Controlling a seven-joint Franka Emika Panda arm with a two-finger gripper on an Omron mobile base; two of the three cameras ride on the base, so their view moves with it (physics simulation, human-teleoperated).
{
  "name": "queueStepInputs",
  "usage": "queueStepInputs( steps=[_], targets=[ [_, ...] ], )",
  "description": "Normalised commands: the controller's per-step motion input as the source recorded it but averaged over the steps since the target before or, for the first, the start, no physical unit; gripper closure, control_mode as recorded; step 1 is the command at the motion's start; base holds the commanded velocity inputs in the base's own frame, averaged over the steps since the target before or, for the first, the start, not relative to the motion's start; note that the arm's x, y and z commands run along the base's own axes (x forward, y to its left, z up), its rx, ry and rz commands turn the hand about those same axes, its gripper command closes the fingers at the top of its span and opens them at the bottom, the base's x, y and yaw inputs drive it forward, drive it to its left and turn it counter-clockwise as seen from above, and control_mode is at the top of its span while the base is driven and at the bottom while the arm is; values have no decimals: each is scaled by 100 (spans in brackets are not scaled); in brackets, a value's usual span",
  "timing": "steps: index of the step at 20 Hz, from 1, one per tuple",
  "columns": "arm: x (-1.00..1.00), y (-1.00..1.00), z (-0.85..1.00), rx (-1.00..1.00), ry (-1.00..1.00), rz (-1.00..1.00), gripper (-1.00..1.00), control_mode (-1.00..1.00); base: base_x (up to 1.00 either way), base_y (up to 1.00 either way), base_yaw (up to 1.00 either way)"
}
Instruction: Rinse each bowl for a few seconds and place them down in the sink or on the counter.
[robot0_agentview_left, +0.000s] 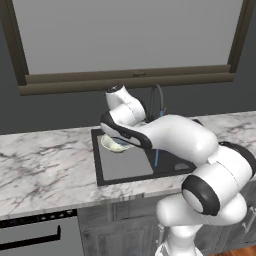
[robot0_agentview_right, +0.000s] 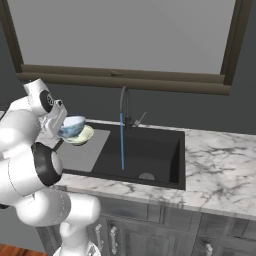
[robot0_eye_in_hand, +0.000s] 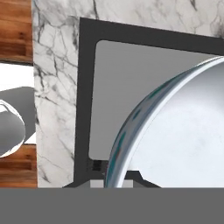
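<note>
My gripper (robot0_agentview_right: 61, 125) is shut on the rim of the bowl with the light blue outside (robot0_agentview_right: 73, 126), holding it tilted in the air over the left end of the sink (robot0_agentview_right: 150, 150). In the hand view that bowl (robot0_eye_in_hand: 175, 131) looms close, white inside, above the grey panel (robot0_eye_in_hand: 131, 87). Just beneath it, on the panel's far left corner, rests the pale yellow-green bowl (robot0_agentview_right: 84, 136), also visible under my forearm (robot0_agentview_left: 114, 145). A thin blue stream of water (robot0_agentview_right: 122, 145) falls from the dark arched faucet (robot0_agentview_right: 124, 100), well to the right of the held bowl.
White marble counter (robot0_agentview_right: 220, 155) runs on both sides of the sink (robot0_agentview_left: 45, 165). A round drain (robot0_agentview_right: 146, 176) lies in the deep right half of the basin. A large window sill (robot0_agentview_right: 120, 80) sits behind the faucet. My own arm (robot0_agentview_left: 175, 137) crosses over the sink.
</note>
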Motion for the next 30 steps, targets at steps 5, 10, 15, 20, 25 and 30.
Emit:
queueStepInputs(
  steps=[5, 10, 15, 20, 25, 30],
  targets=[
    [0, -38, 3, 0, 5, -11, 100, -100, 0, 0, 0],
    [2, -40, 2, 0, 4, -10, 100, -100, 0, 0, 0],
    [6, -36, 0, -1, 3, -9, 100, -100, 0, 0, 0],
    [8, -22, 0, -6, -2, -7, 100, -100, 0, 0, 0],
    [27, -18, 0, -3, 0, -4, 100, -100, 0, 0, 0],
    [33, -19, 0, 0, 1, -3, 100, -100, 0, 0, 0]
  ],
)
